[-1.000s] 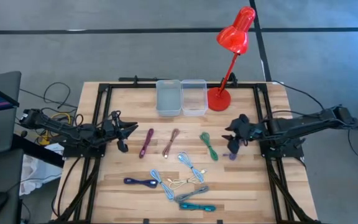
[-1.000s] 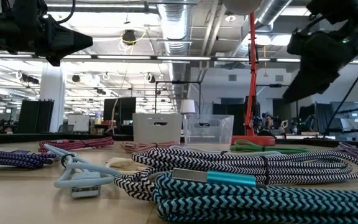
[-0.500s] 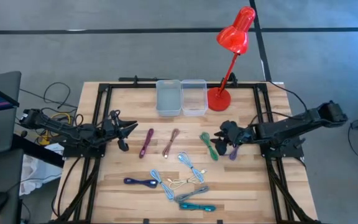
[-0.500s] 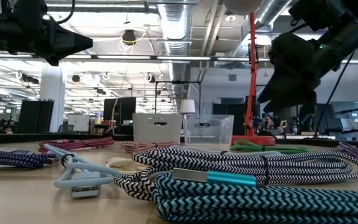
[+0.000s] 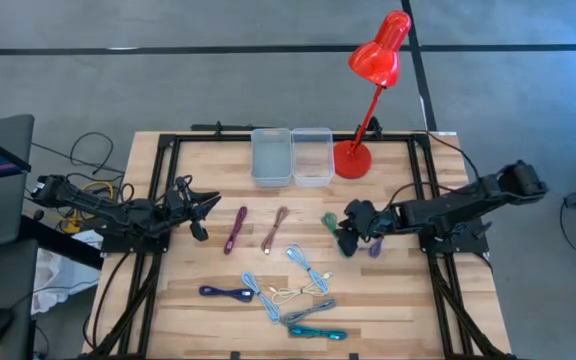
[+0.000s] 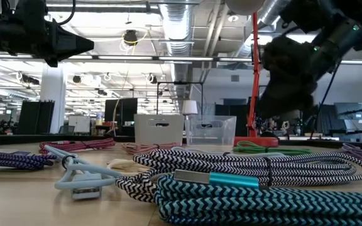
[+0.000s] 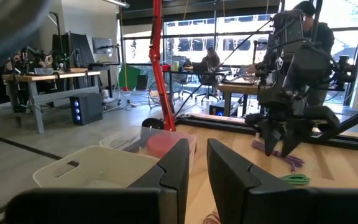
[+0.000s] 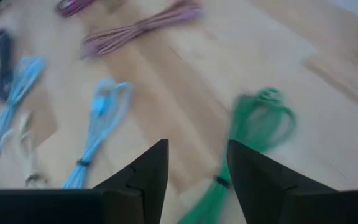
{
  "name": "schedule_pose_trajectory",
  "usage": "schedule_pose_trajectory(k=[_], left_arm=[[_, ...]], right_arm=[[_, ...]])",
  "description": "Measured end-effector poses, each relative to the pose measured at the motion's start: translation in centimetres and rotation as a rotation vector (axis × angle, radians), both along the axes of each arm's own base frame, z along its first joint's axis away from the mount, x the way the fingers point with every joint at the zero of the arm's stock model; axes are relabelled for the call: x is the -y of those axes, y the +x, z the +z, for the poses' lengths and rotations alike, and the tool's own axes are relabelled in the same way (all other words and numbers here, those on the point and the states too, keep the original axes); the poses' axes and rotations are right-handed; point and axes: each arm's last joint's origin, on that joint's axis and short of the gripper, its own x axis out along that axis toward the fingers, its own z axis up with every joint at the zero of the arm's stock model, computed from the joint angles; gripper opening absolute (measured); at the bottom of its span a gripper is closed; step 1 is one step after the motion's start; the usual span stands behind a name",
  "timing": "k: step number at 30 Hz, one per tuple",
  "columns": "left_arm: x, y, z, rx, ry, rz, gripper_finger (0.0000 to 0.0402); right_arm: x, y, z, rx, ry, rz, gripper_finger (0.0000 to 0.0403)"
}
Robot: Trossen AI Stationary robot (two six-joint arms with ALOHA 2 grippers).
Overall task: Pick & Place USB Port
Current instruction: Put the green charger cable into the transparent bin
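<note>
Hovering over the green cable [image 5: 335, 234], right gripper [image 5: 349, 231] fingers spread (nothing held), left gripper [image 5: 200, 208] fingers parted, parked.

left arm [image 5: 108, 212]: black, jointed | right arm [image 5: 458, 205]: black, cabled

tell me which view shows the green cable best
The right wrist view: the green cable fills much of it, just past the open right hand. From above that hand partly covers it. The low view shows a thin strip; the left wrist view a sliver.
</note>
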Motion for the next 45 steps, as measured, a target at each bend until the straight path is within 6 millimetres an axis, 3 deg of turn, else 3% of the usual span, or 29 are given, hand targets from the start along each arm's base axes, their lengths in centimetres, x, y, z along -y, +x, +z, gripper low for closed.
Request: schedule_pose_trajectory(k=[4,12,21,30,38,45], left_arm=[[0.0,0.0,0.0,0.0,0.0,0.0,0.0059],[0.0,0.0,0.0,0.0,0.0,0.0,0.0059],[0.0,0.0,0.0,0.001,-0.003,-0.001,0.0059],[0.0,0.0,0.0,-0.003,-0.002,-0.001,0.0059],[0.1,0.2,-0.3,-0.026,0.006,-0.002,0.0059],[0.1,0.3,-0.4,-0.037,0.011,-0.001,0.0059]], right_arm=[[-0.5,1.1,0.5,0.018,-0.02,0.158,0.015],[-0.3,3.0,0.9,0.14,0.012,0.19,0.0139],[-2.3,5.2,0.8,-0.288,-0.191,0.114,0.0139],[-3.0,7.9,-0.4,-0.418,-0.285,0.08,0.0162],[-2.5,7.9,-1.7,-0.55,-0.297,0.014,0.0234],[-2.0,7.5,-1.8,-0.599,-0.271,-0.001,0.0227]])
